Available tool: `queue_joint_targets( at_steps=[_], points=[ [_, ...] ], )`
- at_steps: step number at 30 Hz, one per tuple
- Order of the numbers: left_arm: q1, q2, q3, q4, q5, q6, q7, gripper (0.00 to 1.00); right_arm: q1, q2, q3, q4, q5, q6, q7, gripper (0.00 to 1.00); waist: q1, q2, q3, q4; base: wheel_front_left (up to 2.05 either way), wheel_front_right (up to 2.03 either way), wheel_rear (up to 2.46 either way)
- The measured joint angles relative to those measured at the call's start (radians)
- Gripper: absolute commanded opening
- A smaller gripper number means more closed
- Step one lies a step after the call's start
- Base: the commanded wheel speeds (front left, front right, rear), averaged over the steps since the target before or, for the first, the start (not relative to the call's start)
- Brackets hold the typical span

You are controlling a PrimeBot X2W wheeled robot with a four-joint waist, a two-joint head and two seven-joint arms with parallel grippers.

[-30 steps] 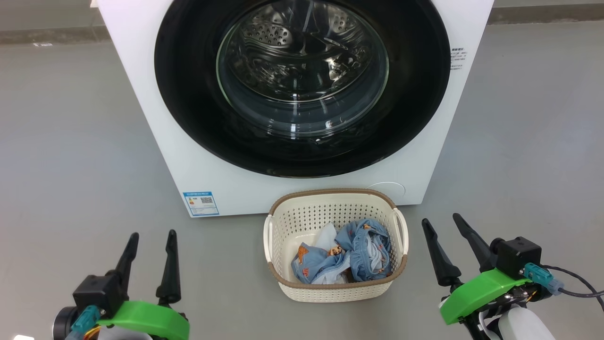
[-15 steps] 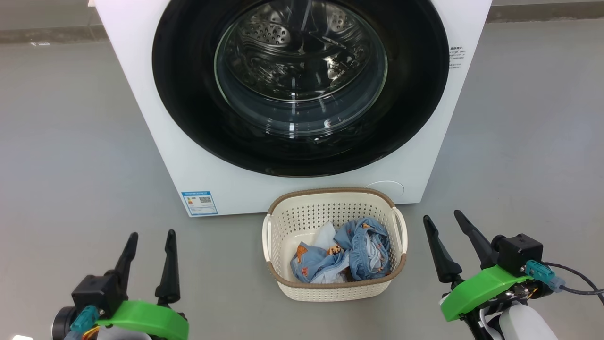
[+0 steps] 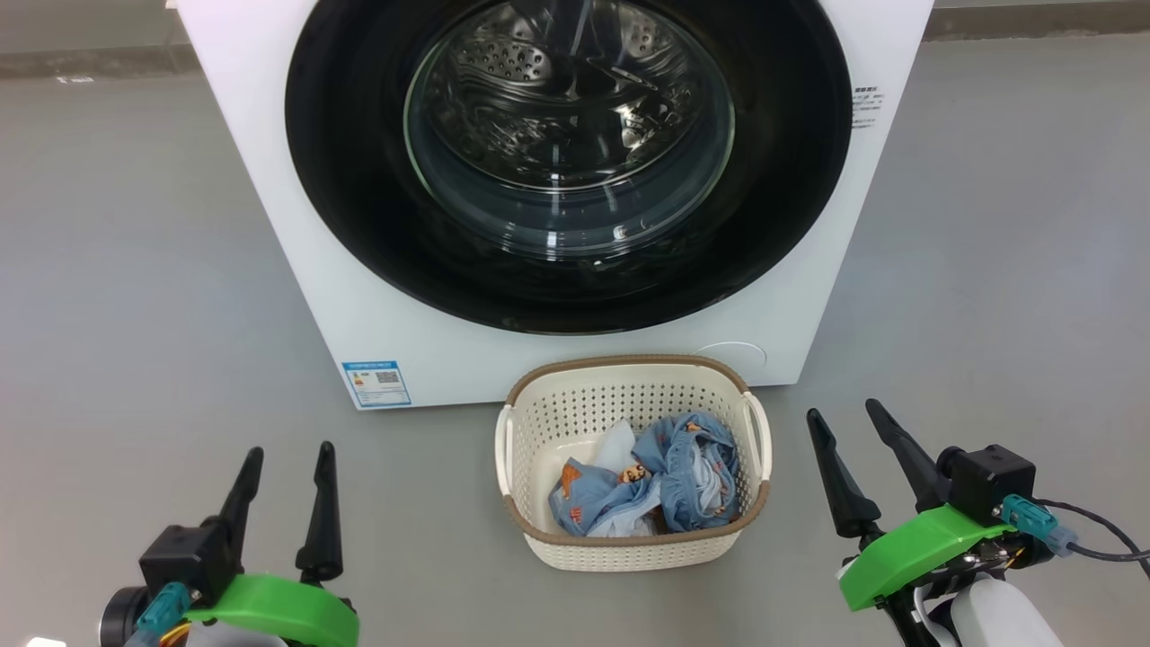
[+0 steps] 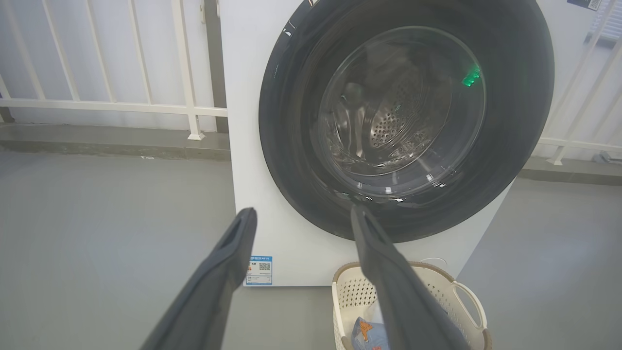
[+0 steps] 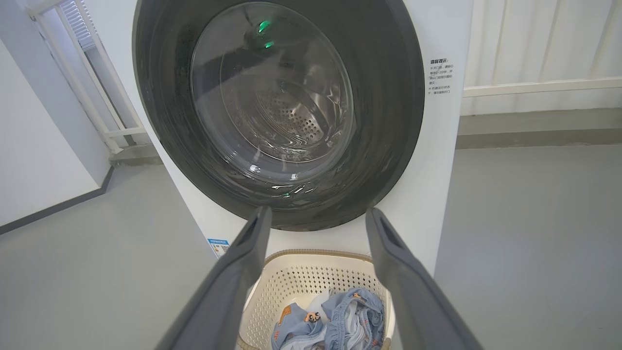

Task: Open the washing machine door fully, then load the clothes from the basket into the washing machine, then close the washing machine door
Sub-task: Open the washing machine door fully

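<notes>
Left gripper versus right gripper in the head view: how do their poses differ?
The left gripper's fingers point almost straight up the view; the right gripper's fingers lean left. The left gripper sits lower in the view than the right gripper. Shared: both are open and empty, flanking the basket without touching it.

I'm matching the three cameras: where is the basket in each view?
Head view: basket lower centre, before the machine.
Left wrist view: bottom edge, right of centre, cut off.
Right wrist view: bottom centre, cut off.
Shared landmark: blue sticker on the machine's lower corner.
</notes>
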Motion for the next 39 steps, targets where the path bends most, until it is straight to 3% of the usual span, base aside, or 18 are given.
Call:
queue_joint_targets(
  at_steps=[20, 39],
  points=[
    [-0.004, -0.002, 0.0, -0.002, -0.011, 0.0, 0.0, 1.0, 0.0, 0.003, -0.011, -0.003, 0.0, 0.0, 0.0, 1.0, 0.0, 0.0, 0.004, -0.005, 0.96, 0.96, -1.92],
    [-0.005, -0.004, 0.0, 0.0, -0.011, 0.0, 0.0, 1.0, 0.0, 0.003, -0.01, -0.002, 0.0, 0.0, 0.0, 1.0, 0.0, 0.0, 0.0, -0.005, 0.13, 0.13, -0.27]
  ],
)
